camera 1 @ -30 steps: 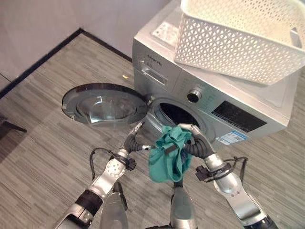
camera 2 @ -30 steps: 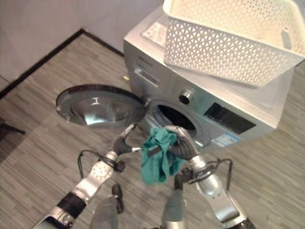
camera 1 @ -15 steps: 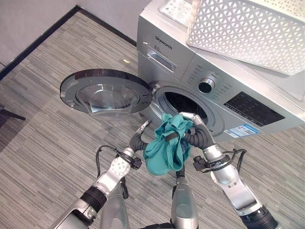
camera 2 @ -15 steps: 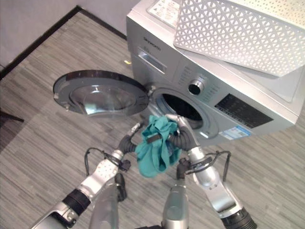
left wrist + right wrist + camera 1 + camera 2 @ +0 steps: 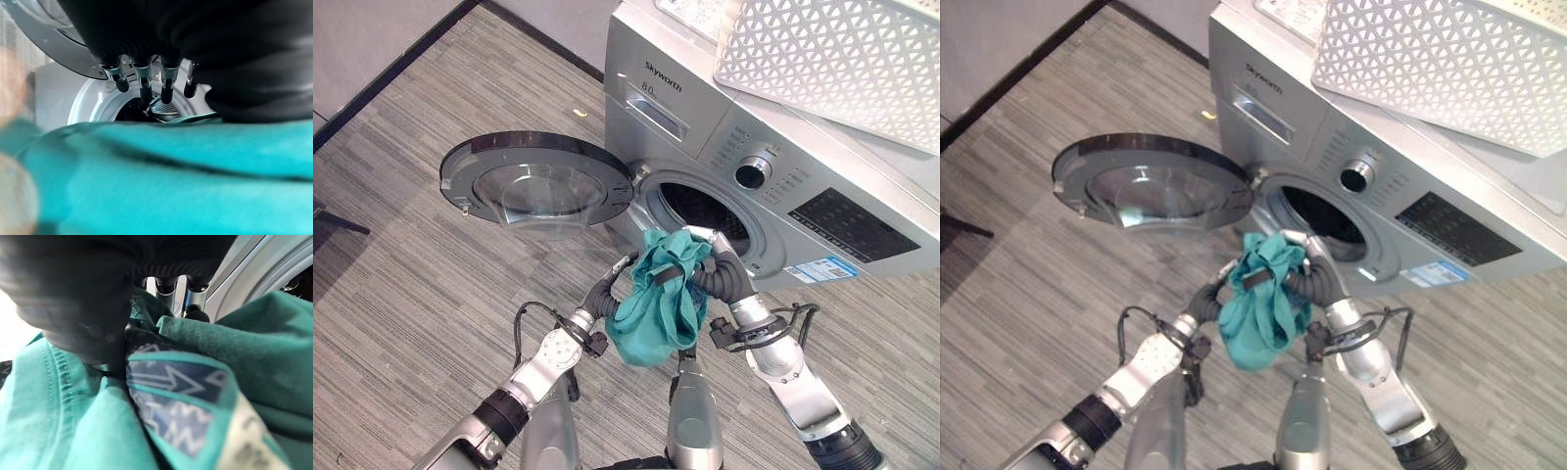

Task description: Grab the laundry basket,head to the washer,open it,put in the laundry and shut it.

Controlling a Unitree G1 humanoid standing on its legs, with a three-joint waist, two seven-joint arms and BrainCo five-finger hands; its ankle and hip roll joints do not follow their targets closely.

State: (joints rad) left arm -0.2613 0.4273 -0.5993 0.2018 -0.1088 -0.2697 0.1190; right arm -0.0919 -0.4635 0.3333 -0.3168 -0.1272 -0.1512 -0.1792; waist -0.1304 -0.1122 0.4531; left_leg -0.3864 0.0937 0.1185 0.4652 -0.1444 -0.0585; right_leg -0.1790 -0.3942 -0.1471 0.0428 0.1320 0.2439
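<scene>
A teal garment point(image 5: 656, 311) hangs bunched in front of the washer's round opening point(image 5: 700, 211), just below its rim. My right hand point(image 5: 724, 274) is shut on the garment's top, fingers curled into the cloth point(image 5: 205, 396). At the garment's left side is my left hand point(image 5: 610, 292), its fingers point(image 5: 144, 85) straight above the cloth point(image 5: 171, 176) and aimed at the drum. The silver washer point(image 5: 773, 186) has its round door point(image 5: 533, 186) swung wide open to the left. The white lattice laundry basket point(image 5: 832, 49) sits on top of the washer.
The open door juts out over the grey plank floor left of my arms. A wall with a dark baseboard point(image 5: 391, 73) runs along the far left. A small yellow scrap point(image 5: 578, 113) lies by the washer's left corner. A dark object point(image 5: 328, 220) pokes in at the left edge.
The view has shifted nearer the washer. Both hands and the teal garment have come closer to the opening, and my left hand has moved in against the cloth.
</scene>
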